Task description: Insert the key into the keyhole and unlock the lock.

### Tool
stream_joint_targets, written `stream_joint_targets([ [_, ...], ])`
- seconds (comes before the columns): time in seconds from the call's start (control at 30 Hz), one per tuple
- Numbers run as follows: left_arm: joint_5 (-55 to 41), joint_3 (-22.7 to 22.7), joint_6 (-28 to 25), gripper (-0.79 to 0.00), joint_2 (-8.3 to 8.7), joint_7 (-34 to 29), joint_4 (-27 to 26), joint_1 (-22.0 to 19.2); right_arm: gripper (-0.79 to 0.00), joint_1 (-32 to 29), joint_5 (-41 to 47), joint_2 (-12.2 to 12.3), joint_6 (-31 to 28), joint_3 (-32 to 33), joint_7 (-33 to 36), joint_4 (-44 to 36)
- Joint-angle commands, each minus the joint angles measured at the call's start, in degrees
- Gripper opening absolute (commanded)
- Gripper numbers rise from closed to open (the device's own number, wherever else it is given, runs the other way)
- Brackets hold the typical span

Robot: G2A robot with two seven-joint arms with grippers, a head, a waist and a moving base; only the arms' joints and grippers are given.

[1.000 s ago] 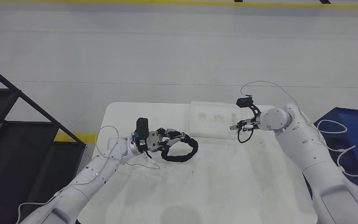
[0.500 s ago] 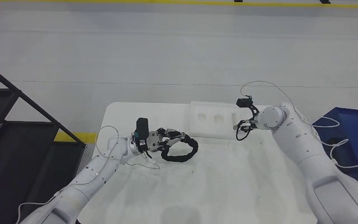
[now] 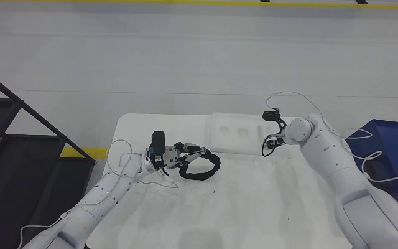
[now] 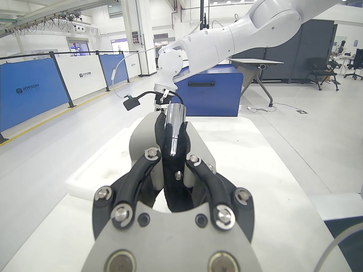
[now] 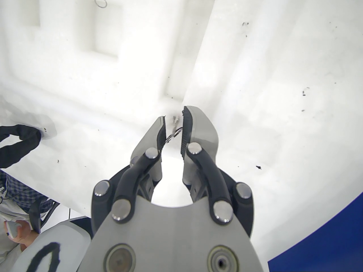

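Observation:
A black cable lock (image 3: 202,167) with a chrome cylinder (image 4: 174,131) is held looped above the white table's left half. My left gripper (image 3: 189,154) is shut on the cable just behind the cylinder (image 4: 173,158), which points toward the other arm. My right gripper (image 3: 267,147) hangs over the right end of the white foam tray (image 3: 236,134), tipped downward. Its fingertips (image 5: 173,120) are nearly closed on a small metal key with a wire ring (image 5: 173,131), just above a long slot in the foam.
The foam tray has several recesses, one holding a small ring (image 5: 100,2). The table (image 3: 261,205) has bare surface in front of both arms. A blue box (image 3: 376,134) stands beyond the right edge, a dark rack (image 3: 25,155) on the left.
The right arm has drawn slightly left toward the foam tray and its gripper has tipped further downward. The left arm and the lock have kept still.

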Motion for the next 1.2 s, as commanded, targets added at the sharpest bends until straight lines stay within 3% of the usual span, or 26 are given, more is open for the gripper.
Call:
stream_joint_targets([
  [0.0,0.00,0.00,0.00,-0.785,0.00,0.00,0.00,0.00,-0.785,0.23,-0.42,-0.22,-0.19,-0.25,-0.30,0.46],
  [0.33,0.00,0.00,0.00,-0.785,0.00,0.00,0.00,0.00,-0.785,1.12,-4.50,-0.38,0.37,-0.92,-2.19,-0.97],
  [0.67,0.00,0.00,0.00,-0.785,0.00,0.00,0.00,0.00,-0.785,-2.34,-12.18,2.29,4.47,0.92,-2.51,-13.66],
  [0.87,0.00,0.00,0.00,-0.785,0.00,0.00,0.00,0.00,-0.785,-8.25,-13.71,5.83,2.93,6.95,-0.19,-28.92],
  [1.17,0.00,0.00,0.00,-0.785,0.00,0.00,0.00,0.00,-0.785,-24.96,-8.67,11.50,0.04,23.29,5.08,-56.80],
])
